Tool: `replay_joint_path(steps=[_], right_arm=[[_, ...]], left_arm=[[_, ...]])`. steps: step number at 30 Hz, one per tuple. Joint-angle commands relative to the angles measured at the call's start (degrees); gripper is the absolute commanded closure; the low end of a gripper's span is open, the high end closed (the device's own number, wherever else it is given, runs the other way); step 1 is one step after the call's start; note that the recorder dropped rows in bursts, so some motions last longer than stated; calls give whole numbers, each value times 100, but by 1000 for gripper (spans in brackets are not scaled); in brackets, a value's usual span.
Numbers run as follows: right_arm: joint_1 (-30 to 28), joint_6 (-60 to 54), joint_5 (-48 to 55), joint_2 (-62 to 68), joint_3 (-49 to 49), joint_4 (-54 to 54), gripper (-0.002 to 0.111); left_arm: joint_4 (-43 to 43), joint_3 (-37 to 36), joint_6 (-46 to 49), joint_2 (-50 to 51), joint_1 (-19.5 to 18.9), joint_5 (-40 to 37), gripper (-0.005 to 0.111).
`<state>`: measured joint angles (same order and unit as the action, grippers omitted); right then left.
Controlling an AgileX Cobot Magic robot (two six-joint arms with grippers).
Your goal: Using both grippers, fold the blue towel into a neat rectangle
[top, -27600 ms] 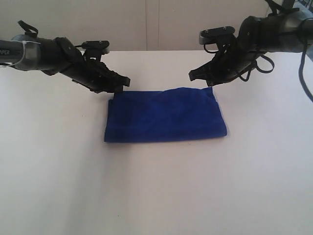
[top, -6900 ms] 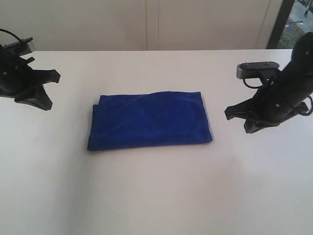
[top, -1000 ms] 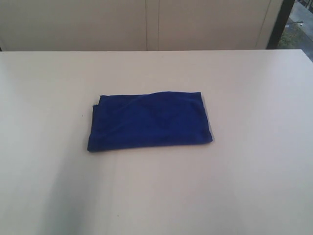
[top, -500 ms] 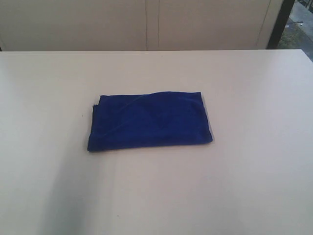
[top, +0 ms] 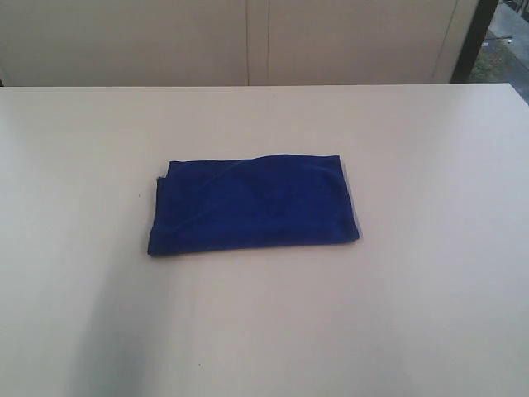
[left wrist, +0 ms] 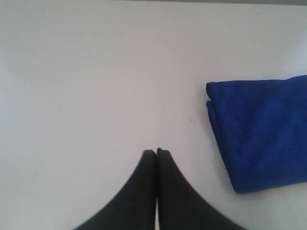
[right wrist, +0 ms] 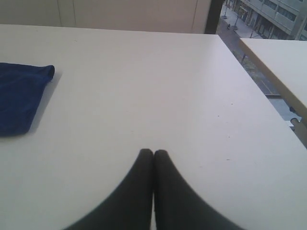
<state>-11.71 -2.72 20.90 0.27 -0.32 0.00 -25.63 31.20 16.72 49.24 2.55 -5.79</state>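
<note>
Upper-floor office (white table [top: 430, 314], street window [right wrist: 261, 17])

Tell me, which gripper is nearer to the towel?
The left gripper: the towel lies close beside it; from the right gripper it lies farther off.

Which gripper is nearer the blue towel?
Left, it seems. The left gripper sits shut just beside the blue towel; the right gripper, also shut, stands farther off its end.
</note>
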Motion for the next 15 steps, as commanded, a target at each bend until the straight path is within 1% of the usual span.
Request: replay_joint_path(steps=[1, 5, 9, 15], right_arm=[[-30, 20, -97, -27, 32, 0, 108], [-30, 20, -97, -27, 32, 0, 108], [-30, 20, -97, -27, 32, 0, 108], [-30, 20, -97, -27, 32, 0, 108]], left_arm=[[2, -136, 1, -595, -10, -261, 107], [56, -612, 1, -1150, -10, -148, 107], [56, -1421, 1, -1817, -10, 278, 107], [56, -2429, 1, -2843, -10, 485, 107]])
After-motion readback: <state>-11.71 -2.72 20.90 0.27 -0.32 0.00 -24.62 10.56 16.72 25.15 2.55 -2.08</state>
